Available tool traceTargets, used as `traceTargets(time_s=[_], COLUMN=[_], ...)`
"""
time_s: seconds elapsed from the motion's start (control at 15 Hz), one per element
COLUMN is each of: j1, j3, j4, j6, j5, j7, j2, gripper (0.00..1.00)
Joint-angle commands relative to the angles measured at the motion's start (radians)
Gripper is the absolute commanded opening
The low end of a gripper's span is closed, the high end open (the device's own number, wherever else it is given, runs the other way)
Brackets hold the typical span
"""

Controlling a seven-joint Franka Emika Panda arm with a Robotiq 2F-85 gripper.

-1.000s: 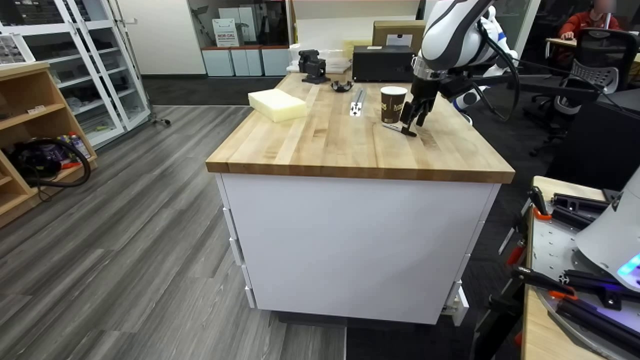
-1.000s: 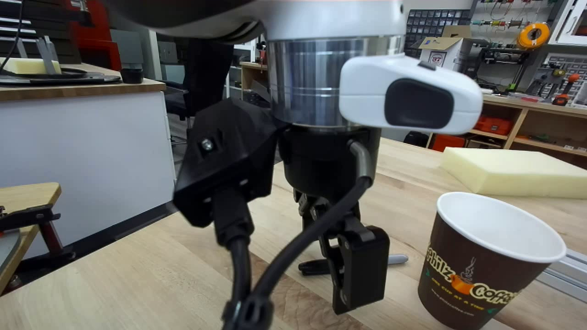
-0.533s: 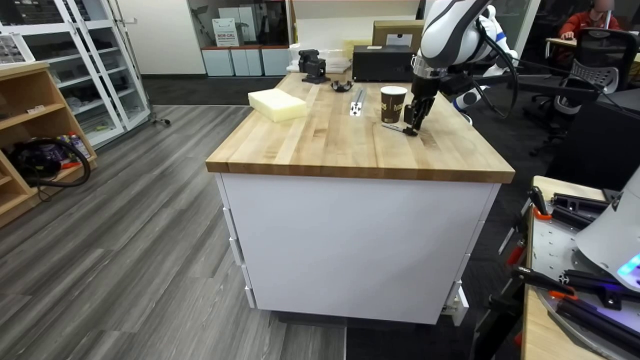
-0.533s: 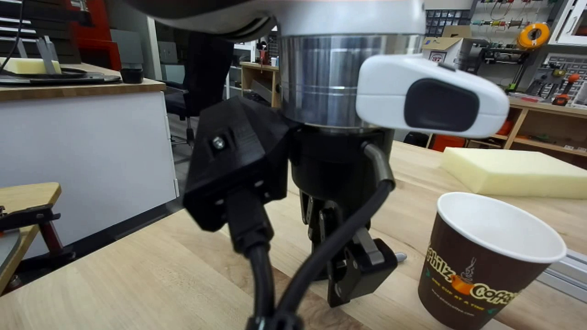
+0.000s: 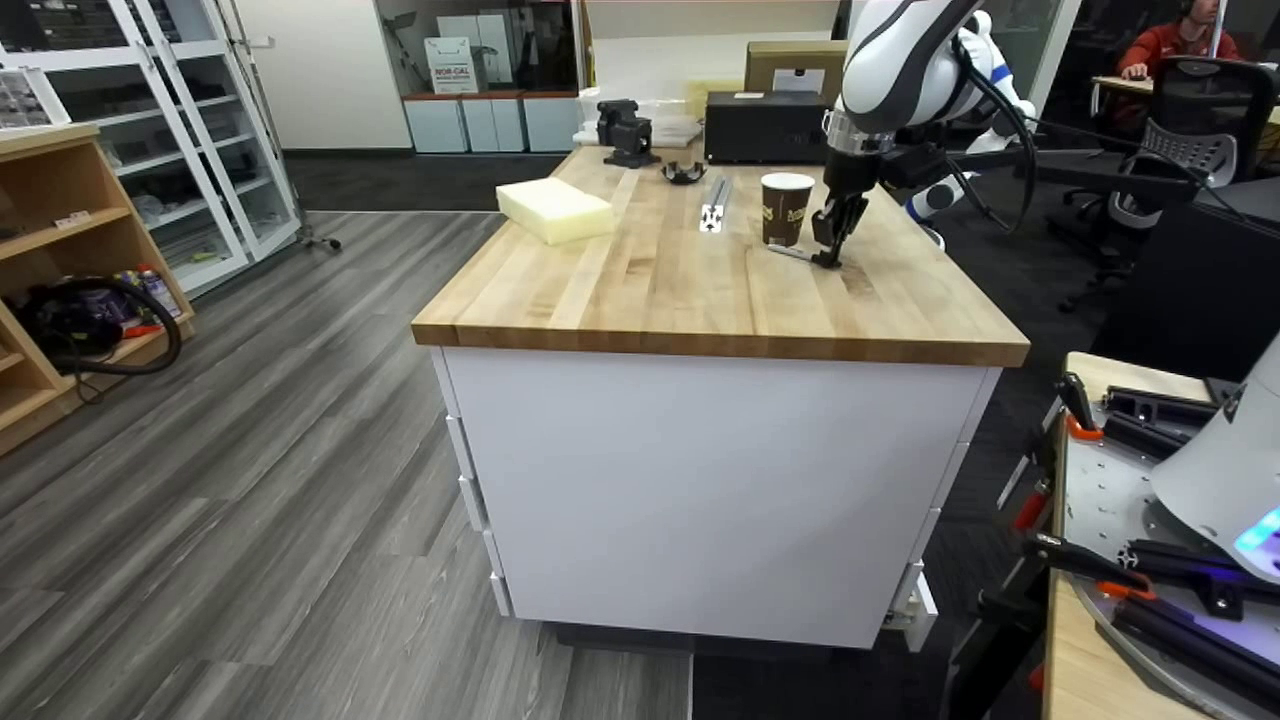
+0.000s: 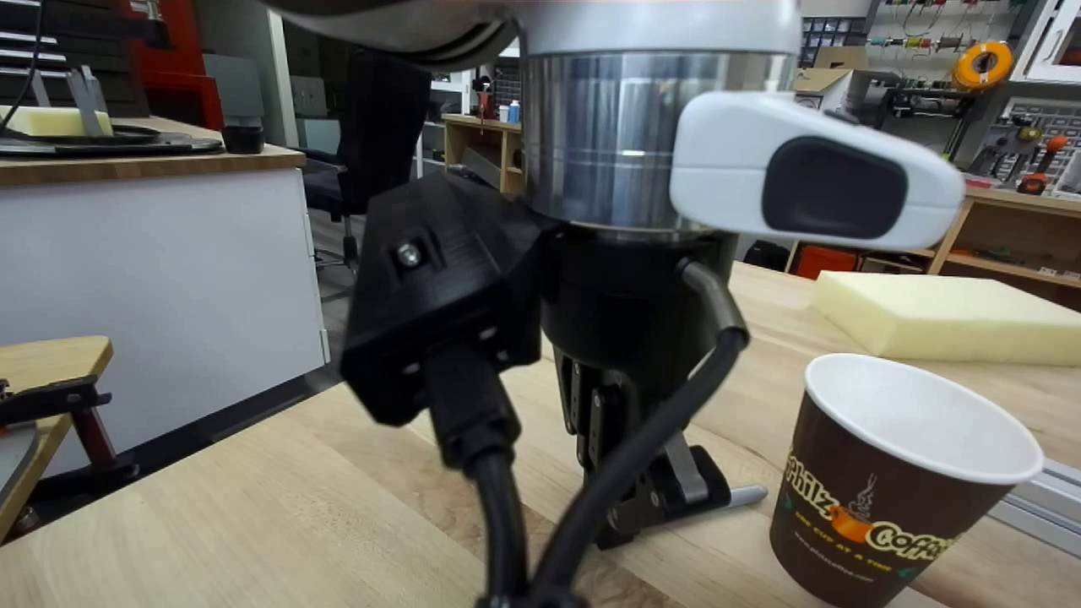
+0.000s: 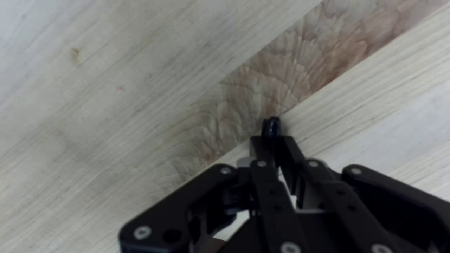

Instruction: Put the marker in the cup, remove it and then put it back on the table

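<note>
**Robotiq gripper (image 7: 272, 141) clamped on grey-barrelled marker (image 6: 746, 496) beside paper coffee cup (image 6: 861, 507)**

The fingers (image 7: 257, 150) pinch the marker between them. In the wrist view its black end projects past the fingertips; in an exterior view the grey end emerges on the cup side. The grip leaves both ends free, so the grey end can probably lead into the cup.

The marker is held roughly flat, at or close to the butcher-block tabletop (image 5: 660, 290). Contact with the wood cannot be determined. In an exterior view the gripper (image 5: 827, 259) is right of the cup, and the marker's grey end lies just beside the cup's base, on the near side.

The cup stands upright, mouth facing up, as insertion requires. Nothing braces it; being paper, it is likely light, and a sideways knock could shift or tip it.

The step in hand appears to be the pick-up; insertion is not yet done. The next move calls for raising the marker above the white rim, turning it steeply and centring it over the mouth. The foam block (image 5: 555, 212) and metal rail (image 5: 714, 203) are left of the cup and should not obstruct the lift.
</note>
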Motion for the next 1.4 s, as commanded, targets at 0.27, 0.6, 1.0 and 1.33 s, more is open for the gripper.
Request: traceTargets(time_s=[0.27, 0.6, 1.0, 1.33], j1=[0.012, 0.034, 0.057, 0.057], j3=[-0.020, -0.031, -0.010, 0.006], j4=[0.019, 0.010, 0.007, 0.018], j6=[-0.179, -0.245, -0.403, -0.478], j5=[-0.117, -0.247, -0.373, -0.367], j7=[0.055, 0.153, 0.251, 0.241], j2=[-0.054, -0.113, -0.227, -0.271], gripper=[0.04, 0.04, 0.04, 0.04])
